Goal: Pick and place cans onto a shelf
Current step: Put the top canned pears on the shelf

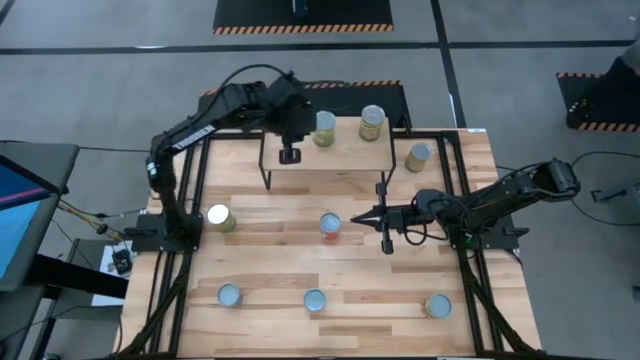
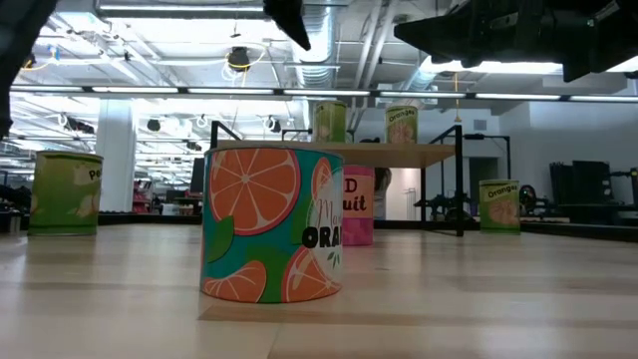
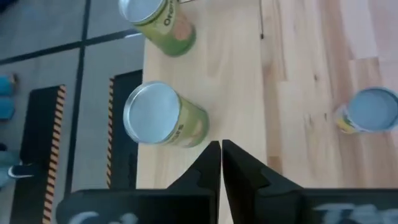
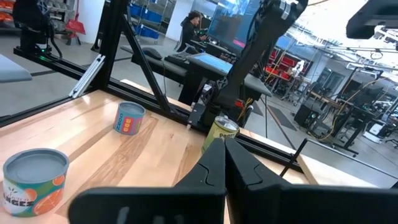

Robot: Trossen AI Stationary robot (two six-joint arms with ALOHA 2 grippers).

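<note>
The shelf stands at the table's far middle on thin black legs. Two green-labelled cans stand upright on its top; they also show in the left wrist view. My left gripper hovers over the shelf just left of the nearer can, its fingers shut and empty. My right gripper is shut and empty, raised just right of a red-labelled can at the table's middle.
More cans stand on the table: a green one at the left, one right of the shelf, and three along the near edge. The orange-printed can stands closest in the low view.
</note>
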